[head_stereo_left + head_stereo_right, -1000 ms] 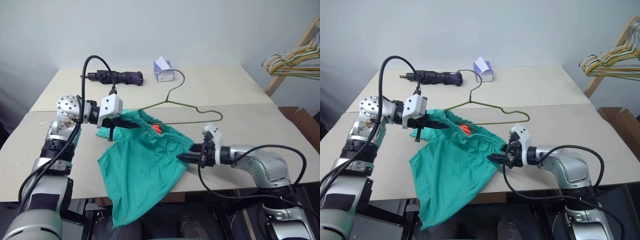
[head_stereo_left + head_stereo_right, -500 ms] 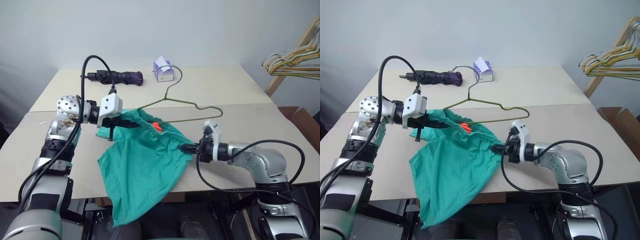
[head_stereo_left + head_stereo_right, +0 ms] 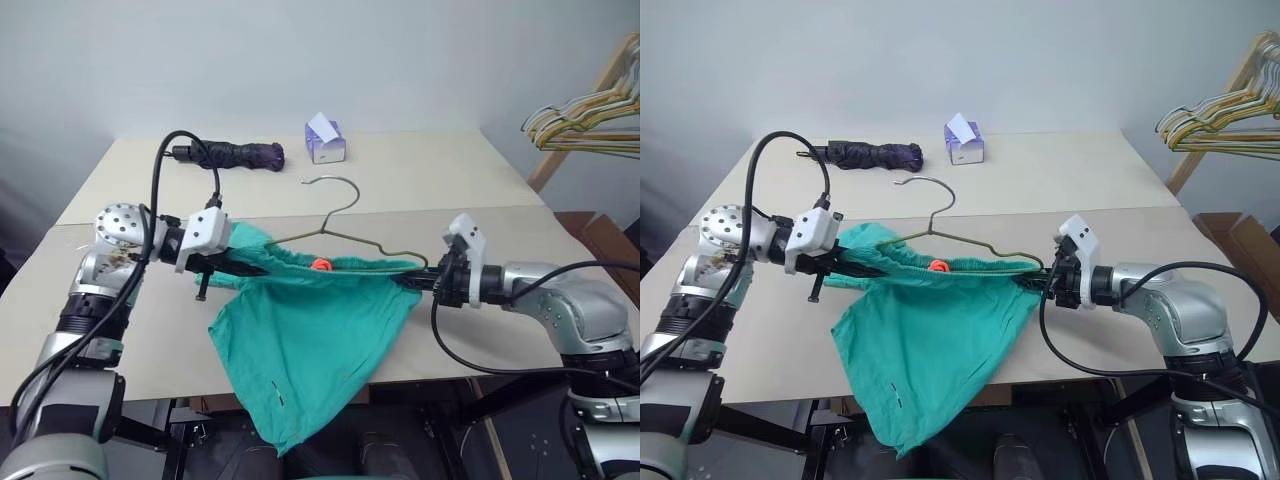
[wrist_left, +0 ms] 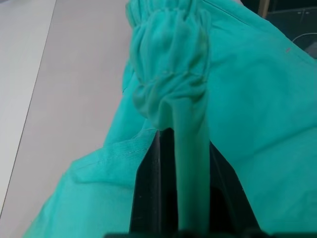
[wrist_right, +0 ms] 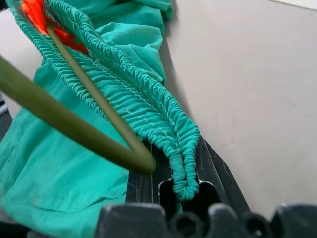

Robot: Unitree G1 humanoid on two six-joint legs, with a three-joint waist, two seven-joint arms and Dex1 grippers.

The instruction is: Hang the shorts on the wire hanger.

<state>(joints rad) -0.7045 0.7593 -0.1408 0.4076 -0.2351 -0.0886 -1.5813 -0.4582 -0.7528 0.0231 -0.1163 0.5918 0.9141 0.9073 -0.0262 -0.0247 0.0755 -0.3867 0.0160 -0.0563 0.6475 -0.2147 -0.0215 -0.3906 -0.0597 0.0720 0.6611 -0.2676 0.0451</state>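
The left gripper (image 3: pixel 240 268) has pulled back toward the left side of the table (image 3: pixel 120 330). Its jaws are pressed together on one end of the waistband of the shorts (image 3: pixel 310 330). In the left wrist view a strip of green cloth runs straight down between the two black fingers (image 4: pixel 148 198). The arm is bent at the elbow and reaches in from the left, with the gripper pointing across toward the right and a little down.

A second ago the shorts hung in a loose, bunched heap. Now the waistband is pulled into a nearly straight line between the two grippers. The rest of the cloth hangs down past the front edge of the table. The wire hanger (image 3: pixel 345 235) has come down lower, and its bottom wire now lies along the waistband, with the hook sticking up behind. A small orange thing (image 3: pixel 320 265) sits at the middle of the waistband.

The right gripper (image 3: pixel 425 283) has moved out to the right and up. A second ago its jaws were spread. Now they are pinching the other end of the waistband, right beside the corner of the hanger. This arm reaches in from the right, pointing toward the left.

With the waistband stretched wide, I think the shorts are close to sitting on the hanger.
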